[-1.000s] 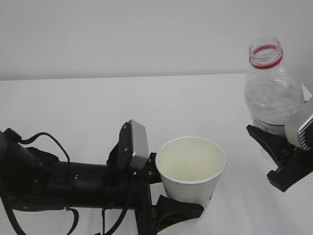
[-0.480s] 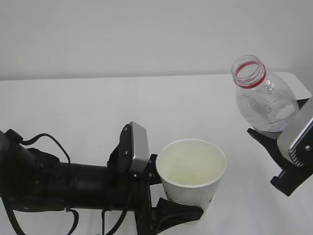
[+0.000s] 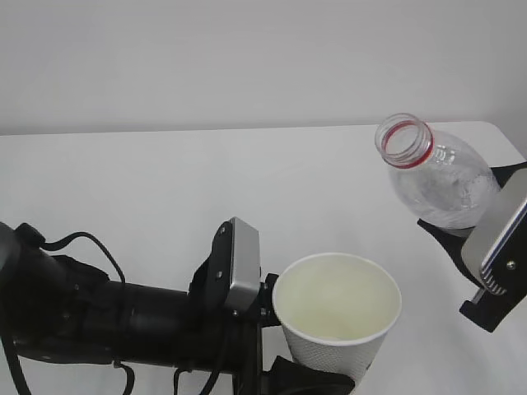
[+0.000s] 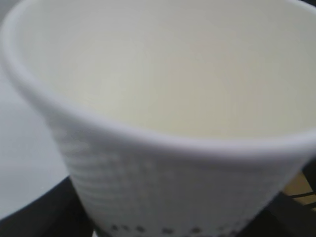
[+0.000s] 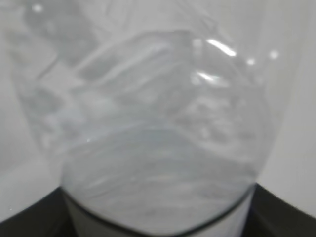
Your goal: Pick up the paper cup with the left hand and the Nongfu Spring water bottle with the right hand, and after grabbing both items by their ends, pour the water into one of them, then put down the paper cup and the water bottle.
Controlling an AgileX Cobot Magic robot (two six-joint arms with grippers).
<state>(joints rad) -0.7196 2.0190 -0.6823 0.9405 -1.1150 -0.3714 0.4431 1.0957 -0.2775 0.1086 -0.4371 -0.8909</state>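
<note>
Above the table, left hand grips paper cup; right hand grips tilted bottle.

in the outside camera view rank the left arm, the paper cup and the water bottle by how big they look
1. left arm, the largest by far.
2. paper cup and water bottle look about alike; the cup sits nearer the camera, so I won't rank them.
</note>
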